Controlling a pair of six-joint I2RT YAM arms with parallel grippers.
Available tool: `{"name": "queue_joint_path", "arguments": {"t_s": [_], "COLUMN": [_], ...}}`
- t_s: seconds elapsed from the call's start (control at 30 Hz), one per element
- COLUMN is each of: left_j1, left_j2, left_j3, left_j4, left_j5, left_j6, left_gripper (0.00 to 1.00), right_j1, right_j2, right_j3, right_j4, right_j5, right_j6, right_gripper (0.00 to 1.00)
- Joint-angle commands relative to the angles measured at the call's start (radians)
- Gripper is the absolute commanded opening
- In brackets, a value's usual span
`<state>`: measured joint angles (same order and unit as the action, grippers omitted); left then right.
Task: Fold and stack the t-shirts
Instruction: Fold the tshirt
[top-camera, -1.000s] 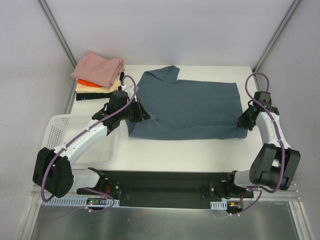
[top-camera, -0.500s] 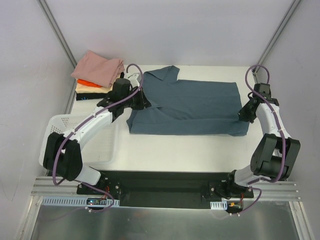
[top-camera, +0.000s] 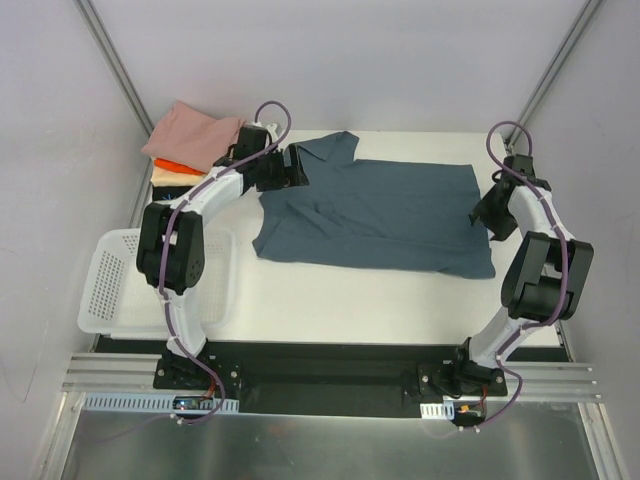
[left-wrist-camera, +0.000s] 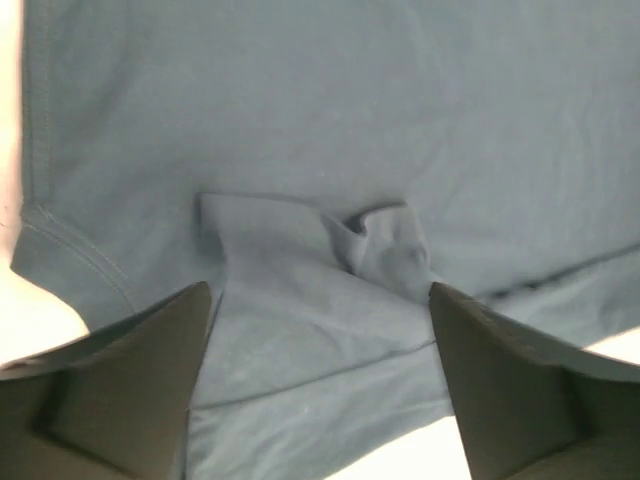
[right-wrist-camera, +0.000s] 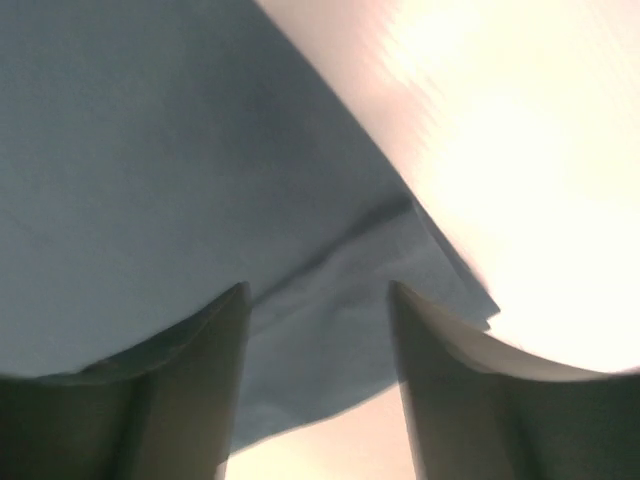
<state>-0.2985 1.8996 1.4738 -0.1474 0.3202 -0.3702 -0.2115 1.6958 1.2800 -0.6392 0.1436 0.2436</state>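
The blue t-shirt (top-camera: 380, 215) lies flat mid-surface, apparently folded lengthwise, with the left fingers (left-wrist-camera: 140, 385) open over its sleeve end and the right fingers (right-wrist-camera: 175, 390) open over its hem, likely ready to fold it for the stack of shirts (top-camera: 195, 150).

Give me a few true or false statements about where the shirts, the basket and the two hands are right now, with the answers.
1. The blue t-shirt lies on the table between the left hand and the right hand. True.
2. The pink t-shirt is at the bottom of the stack. False: it lies on top.
3. The left hand's jaws stand apart. True.
4. The white basket sits on the right side. False: it sits on the left, at the near edge.
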Motion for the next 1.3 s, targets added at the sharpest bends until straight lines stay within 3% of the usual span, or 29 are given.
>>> {"name": "queue_joint_path", "arguments": {"t_s": [0.0, 0.07, 0.33, 0.57, 0.87, 1.07, 1.27], "left_j1": [0.007, 0.006, -0.028, -0.05, -0.05, -0.05, -0.051], "left_j2": [0.012, -0.017, -0.183, -0.108, -0.056, -0.149, -0.35], "left_j3": [0.105, 0.082, -0.168, -0.251, -0.367, -0.561, -0.785], "left_j4": [-0.092, -0.09, -0.055, 0.025, 0.043, 0.037, -0.006], "left_j5": [0.029, 0.033, 0.106, 0.172, 0.191, 0.141, 0.149], "left_j6": [-0.01, -0.022, -0.101, -0.174, -0.213, -0.219, -0.266], "left_gripper": [0.99, 0.99, 0.99, 0.99, 0.99, 0.99, 0.99], "right_j1": [0.006, 0.012, 0.079, 0.155, 0.167, 0.144, 0.118], "right_j2": [0.039, 0.018, -0.117, 0.026, 0.1, 0.032, -0.087], "right_j3": [0.111, 0.091, -0.094, -0.091, -0.091, -0.238, -0.396], "right_j4": [-0.04, -0.037, 0.019, 0.061, 0.015, -0.017, -0.068], "right_j5": [0.028, 0.007, -0.134, -0.294, -0.274, -0.286, -0.253], "right_j6": [-0.032, -0.043, -0.063, -0.069, -0.049, -0.056, -0.063], "right_gripper": [0.79, 0.97, 0.96, 0.97, 0.97, 0.97, 0.97]}}
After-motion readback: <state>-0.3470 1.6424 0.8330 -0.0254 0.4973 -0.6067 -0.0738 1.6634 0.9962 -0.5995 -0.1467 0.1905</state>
